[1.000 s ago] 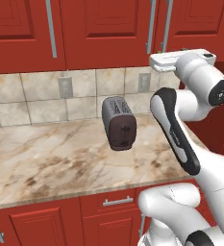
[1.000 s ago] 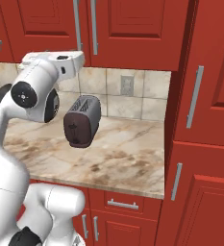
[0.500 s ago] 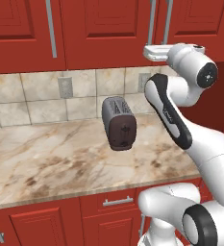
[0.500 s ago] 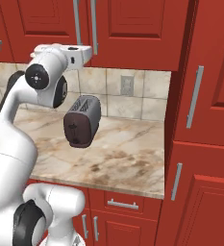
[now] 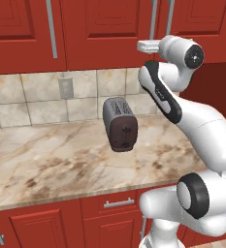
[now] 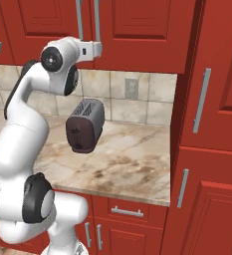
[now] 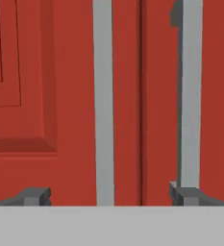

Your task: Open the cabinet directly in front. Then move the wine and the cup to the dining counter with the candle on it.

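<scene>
While the cabinet [image 5: 109, 29] right in front of you is shut, nothing of the job is done yet. Your pincer [image 7: 108, 194] is wide open, up close to the two silver handles [image 7: 103, 96], holding nothing. Below sits a toaster [image 5: 119, 123] on the table [image 5: 46, 164]. You must pull a door open, then carry the wine and cup away.

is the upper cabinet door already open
No, in the hand view both doors of the cabinet sit flush, their silver handles side by side, with the open fingers short of them.
</scene>
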